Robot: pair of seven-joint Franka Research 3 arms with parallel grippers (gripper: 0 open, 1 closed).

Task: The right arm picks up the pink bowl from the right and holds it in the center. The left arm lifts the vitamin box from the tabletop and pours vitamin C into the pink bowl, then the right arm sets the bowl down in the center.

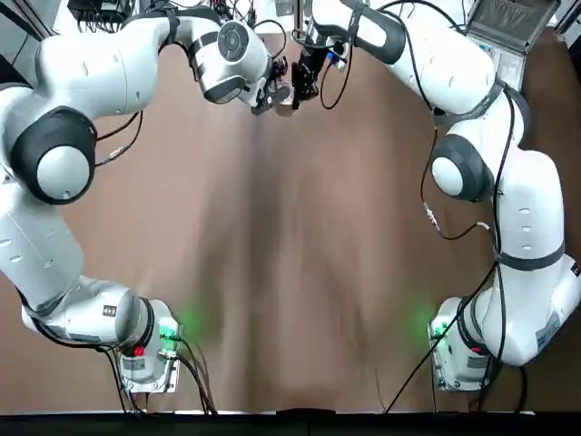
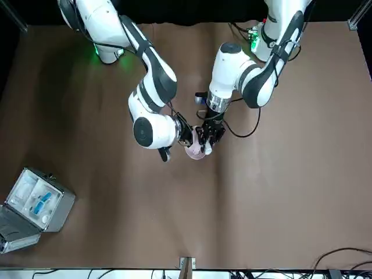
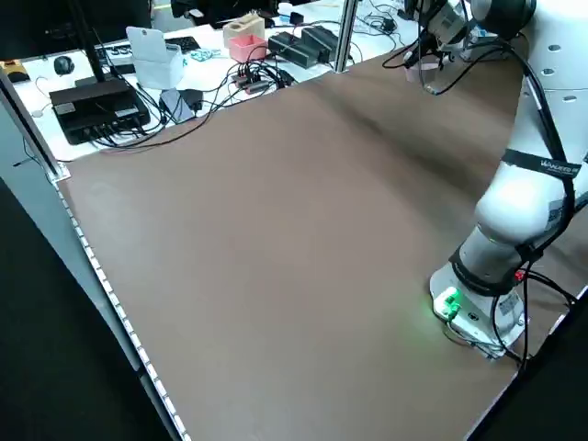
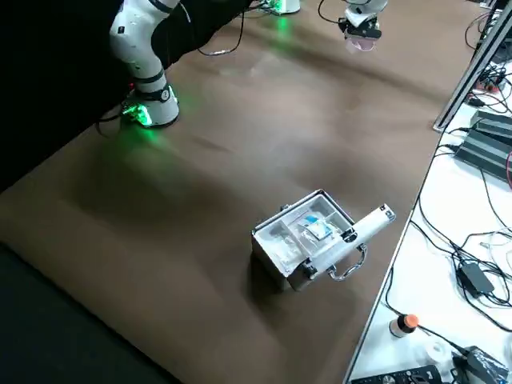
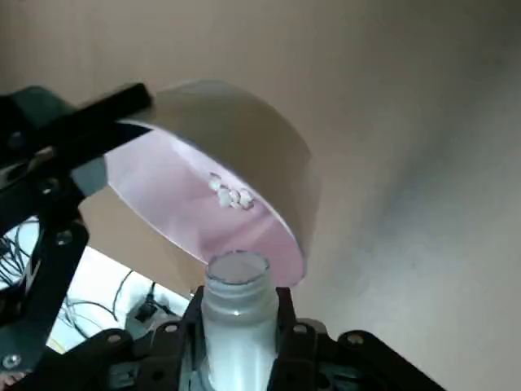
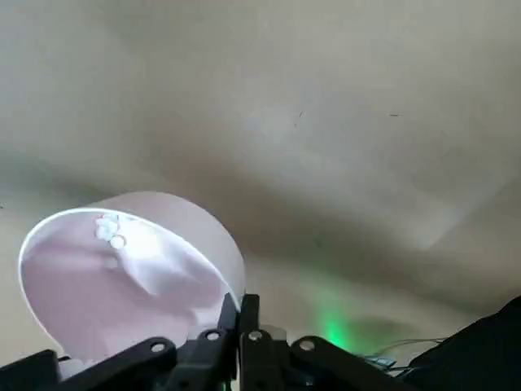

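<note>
Pink bowl (image 5: 220, 195) round, smooth, small white tablets (image 5: 230, 193) inside

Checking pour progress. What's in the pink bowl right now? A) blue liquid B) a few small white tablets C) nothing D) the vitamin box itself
B: the left wrist view shows a small cluster of white tablets inside the pink bowl, with the vitamin box mouth open at its rim, gripped by the left gripper.

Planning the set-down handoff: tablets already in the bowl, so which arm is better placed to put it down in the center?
Right. The right gripper is shut on the pink bowl rim, holding it above the tabletop; the left gripper is occupied with the vitamin box.
</note>
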